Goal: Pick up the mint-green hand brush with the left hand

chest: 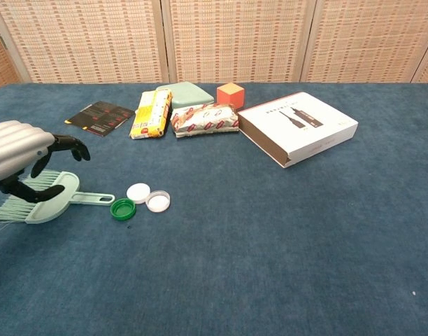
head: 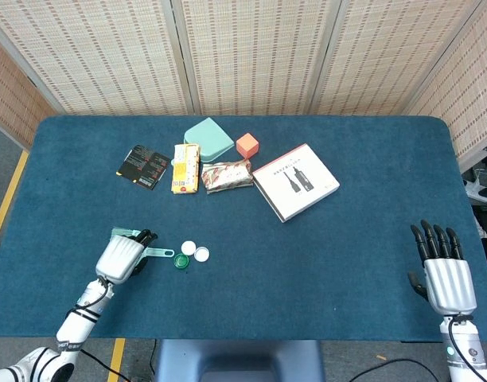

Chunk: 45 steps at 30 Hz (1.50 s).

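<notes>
The mint-green hand brush (chest: pixel 54 201) lies flat on the blue table, bristles to the left, its handle (head: pixel 158 253) pointing right toward the bottle caps. My left hand (head: pixel 120 257) hovers over the brush head and hides most of it in the head view. In the chest view the left hand (chest: pixel 18 155) sits just above the bristles, fingers apart and curved down, thumb in front of the brush, nothing gripped. My right hand (head: pixel 445 273) hovers over the table's near right corner, fingers spread and empty.
A green cap (chest: pixel 122 209) and two white caps (chest: pixel 138 192) lie just right of the brush handle. At the back stand a black card (head: pixel 143 167), yellow packet (head: pixel 185 168), mint container (head: pixel 208 139), snack wrapper (head: pixel 227 175), orange cube (head: pixel 247 146) and white box (head: pixel 295 181).
</notes>
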Each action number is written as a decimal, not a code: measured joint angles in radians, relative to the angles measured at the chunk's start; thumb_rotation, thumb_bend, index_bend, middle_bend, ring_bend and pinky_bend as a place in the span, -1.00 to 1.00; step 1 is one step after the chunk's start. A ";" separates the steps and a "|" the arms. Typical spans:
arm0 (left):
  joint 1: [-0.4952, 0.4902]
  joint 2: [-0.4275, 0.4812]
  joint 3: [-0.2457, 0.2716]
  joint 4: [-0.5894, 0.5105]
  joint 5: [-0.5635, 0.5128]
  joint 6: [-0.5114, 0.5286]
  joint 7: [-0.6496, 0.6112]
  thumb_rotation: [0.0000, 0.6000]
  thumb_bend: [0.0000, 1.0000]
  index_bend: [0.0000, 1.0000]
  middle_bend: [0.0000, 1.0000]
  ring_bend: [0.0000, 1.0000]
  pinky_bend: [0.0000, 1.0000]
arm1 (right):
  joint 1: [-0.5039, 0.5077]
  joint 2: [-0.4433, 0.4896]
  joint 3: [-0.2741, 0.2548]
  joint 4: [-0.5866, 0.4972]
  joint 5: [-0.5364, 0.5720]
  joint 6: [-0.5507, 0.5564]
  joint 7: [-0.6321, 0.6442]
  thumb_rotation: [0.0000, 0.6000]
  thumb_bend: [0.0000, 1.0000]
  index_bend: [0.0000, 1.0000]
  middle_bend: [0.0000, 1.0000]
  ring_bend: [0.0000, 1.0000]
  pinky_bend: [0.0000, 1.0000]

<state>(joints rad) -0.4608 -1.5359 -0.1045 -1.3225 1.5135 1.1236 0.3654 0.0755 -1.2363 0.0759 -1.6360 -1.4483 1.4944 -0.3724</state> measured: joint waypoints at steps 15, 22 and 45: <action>-0.055 -0.121 0.018 0.150 -0.030 -0.040 0.067 1.00 -0.30 -0.25 -0.23 0.25 0.49 | -0.010 0.010 -0.002 -0.013 -0.008 0.018 0.005 1.00 -0.55 -1.00 -1.00 -1.00 -1.00; -0.064 -0.162 0.022 0.197 -0.069 -0.051 0.137 1.00 -0.31 -0.25 -0.22 0.25 0.49 | -0.012 0.017 -0.003 -0.019 -0.008 0.019 0.010 1.00 -0.55 -1.00 -1.00 -1.00 -1.00; -0.066 -0.205 0.038 0.284 -0.003 0.092 0.048 1.00 0.41 0.42 0.57 0.35 0.60 | -0.017 0.018 -0.007 -0.024 -0.012 0.021 0.006 1.00 -0.55 -1.00 -1.00 -1.00 -1.00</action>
<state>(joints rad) -0.5272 -1.7409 -0.0660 -1.0388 1.5105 1.2156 0.4138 0.0588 -1.2178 0.0693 -1.6602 -1.4604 1.5157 -0.3667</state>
